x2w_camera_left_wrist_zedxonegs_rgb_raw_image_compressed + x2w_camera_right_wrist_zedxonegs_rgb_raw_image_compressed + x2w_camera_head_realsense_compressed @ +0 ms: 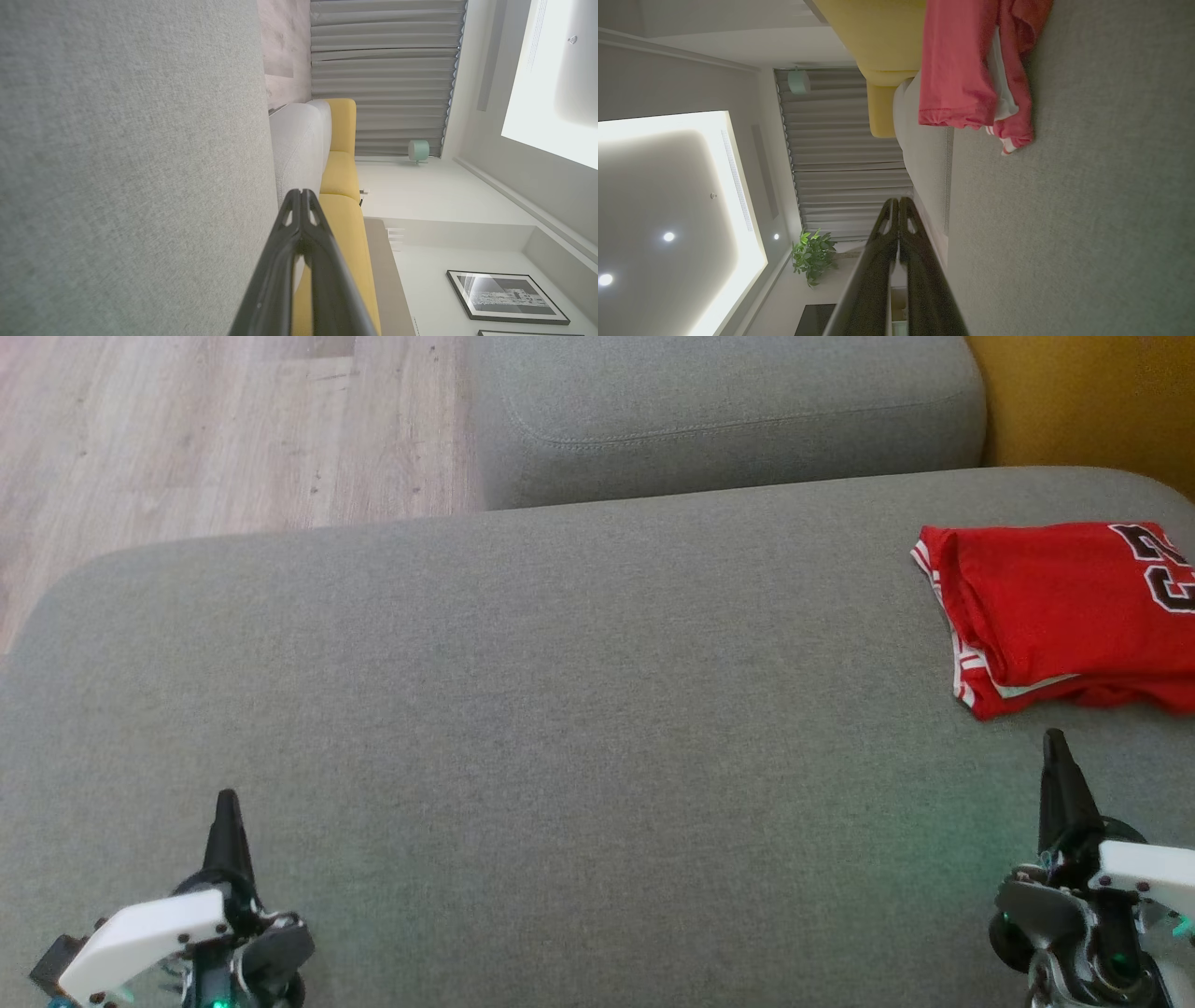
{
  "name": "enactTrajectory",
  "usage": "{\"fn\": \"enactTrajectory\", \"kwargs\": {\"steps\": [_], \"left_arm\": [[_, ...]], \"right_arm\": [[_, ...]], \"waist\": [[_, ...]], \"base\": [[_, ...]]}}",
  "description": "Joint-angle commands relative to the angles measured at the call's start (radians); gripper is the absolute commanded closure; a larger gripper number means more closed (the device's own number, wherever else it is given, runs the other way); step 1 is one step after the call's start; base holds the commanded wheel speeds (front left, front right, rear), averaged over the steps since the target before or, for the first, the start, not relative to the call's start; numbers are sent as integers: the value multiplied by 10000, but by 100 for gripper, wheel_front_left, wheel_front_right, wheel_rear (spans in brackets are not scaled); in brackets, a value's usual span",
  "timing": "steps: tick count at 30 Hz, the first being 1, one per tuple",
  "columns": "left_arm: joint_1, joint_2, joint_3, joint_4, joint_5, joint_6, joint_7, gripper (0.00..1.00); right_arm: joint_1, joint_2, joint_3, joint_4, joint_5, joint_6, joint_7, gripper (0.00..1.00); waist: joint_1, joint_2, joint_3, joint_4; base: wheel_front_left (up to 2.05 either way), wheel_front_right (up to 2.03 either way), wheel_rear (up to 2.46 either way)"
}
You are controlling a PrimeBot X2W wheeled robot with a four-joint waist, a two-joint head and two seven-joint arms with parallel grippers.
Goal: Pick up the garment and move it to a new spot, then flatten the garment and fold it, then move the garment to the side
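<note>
Here the left tool and right tool are both pressed shut, empty, over the grey cushion. The folded red garment lies far right, just beyond the right tool — a forward nudge could snag its loose hem. The right wrist view gives its layers edge-on; the head view, its lettering.

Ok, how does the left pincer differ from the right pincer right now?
The right pincer sits just short of the folded red garment; the left pincer faces bare grey cushion, far from it. The right pincer reaches further up the head view than the left pincer. Both are shut, empty and point the same way.
</note>
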Motion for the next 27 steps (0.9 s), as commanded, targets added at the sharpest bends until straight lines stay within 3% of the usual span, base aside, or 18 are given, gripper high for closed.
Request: {"fn": "enactTrajectory", "kwargs": {"steps": [1, 27], "left_arm": [[-486, 41, 362, -283, 45, -71, 39, 100], [-485, 41, 359, -284, 43, -71, 36, 100]], "right_arm": [[-520, -51, 196, -372, -37, -7, 68, 100], [-520, -51, 196, -372, -37, -7, 68, 100]], "waist": [[0, 0, 0, 0], [0, 0, 0, 0]], "base": [[0, 0, 0], [0, 0, 0]]}}
